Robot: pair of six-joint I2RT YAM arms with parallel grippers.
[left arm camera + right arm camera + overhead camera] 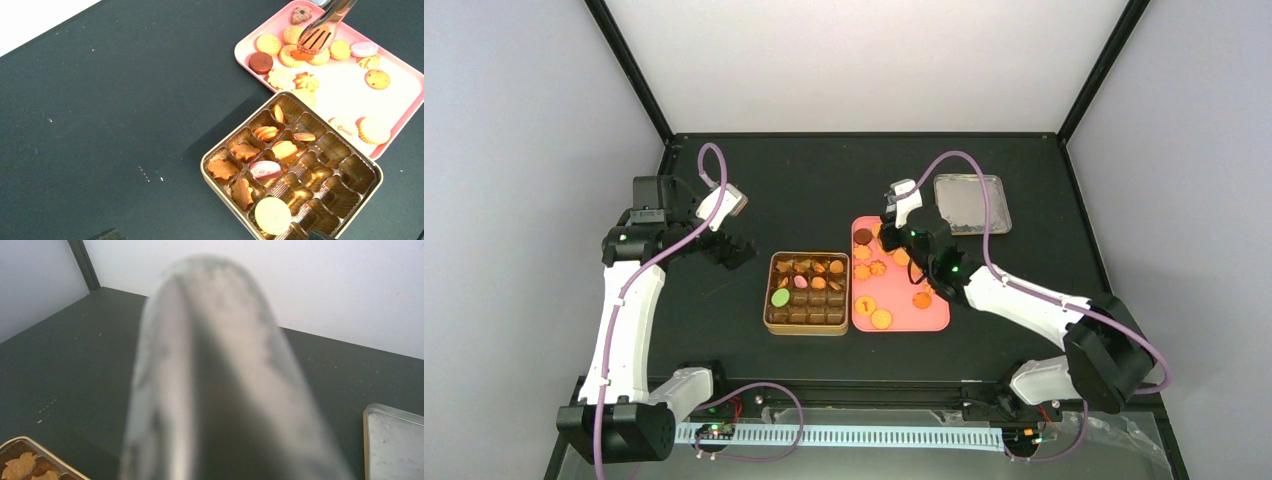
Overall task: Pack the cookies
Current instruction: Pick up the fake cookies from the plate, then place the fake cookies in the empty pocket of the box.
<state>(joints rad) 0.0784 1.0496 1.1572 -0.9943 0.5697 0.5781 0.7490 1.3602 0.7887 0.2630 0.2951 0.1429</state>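
Arm bases [619, 430] sit nearest in the top view. Beyond them one tin [807, 331] and one pink tray [914, 320] lie side by side on the bench [724, 340], with one lid [971, 204] further back. Left claw [734, 250] hangs spread apart and empty, left of the tin. Right claw [892, 235] is clamped on tongs [316, 36] above the tray.

Left wrist view: nine cookies [285, 149] sit in the tin, several tilted on edge, and roughly fifteen lie flat on the tray. One pair of tongs slants down-left, its tip over the round ones at the tray's far corner.

Right wrist view: the blurred tongs run lengthwise away, hiding the fingers

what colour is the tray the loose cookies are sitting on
Pink; the tray shows best in the left wrist view.
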